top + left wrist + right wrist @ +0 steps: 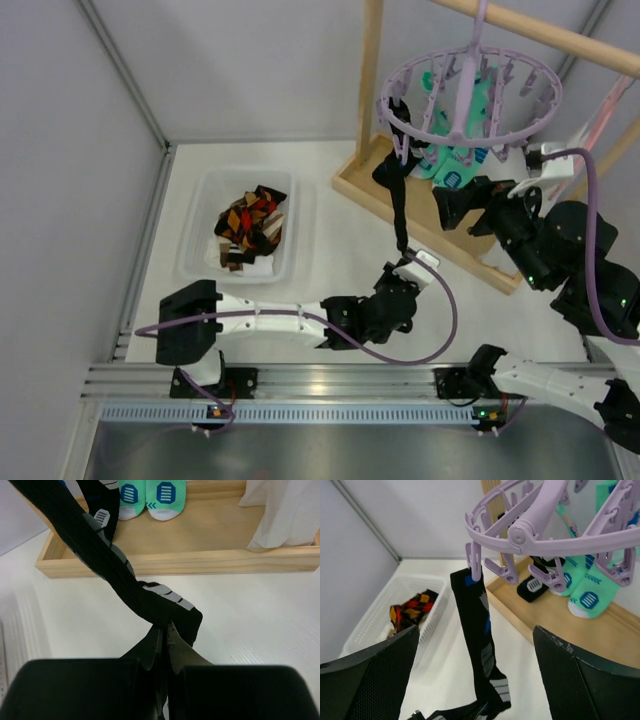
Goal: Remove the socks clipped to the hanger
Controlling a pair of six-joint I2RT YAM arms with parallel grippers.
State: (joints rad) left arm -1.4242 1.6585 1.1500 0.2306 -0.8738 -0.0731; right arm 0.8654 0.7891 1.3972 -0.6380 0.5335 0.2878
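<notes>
The lavender hanger (400, 120) hangs from the wooden rack and also shows in the right wrist view (520, 532). A long black sock (400, 205) with grey stripes is clipped by its top to a peg (475, 562) and stretches down to my left gripper (405, 262). That gripper (164, 627) is shut on the black sock's (100, 555) toe end. My right gripper (445, 208) is open and empty just below the ring, with the black sock (477, 630) seen between its fingers (370, 680). Mint-teal socks (585, 587) and a short black sock (535, 585) hang from other pegs.
A white basket (195, 240) at the left holds argyle socks (250, 225). The wooden rack's base tray (360, 185) and upright post (370, 70) stand behind the hanger. White cloth (285, 510) lies on the tray's right side. Grey walls close the left side.
</notes>
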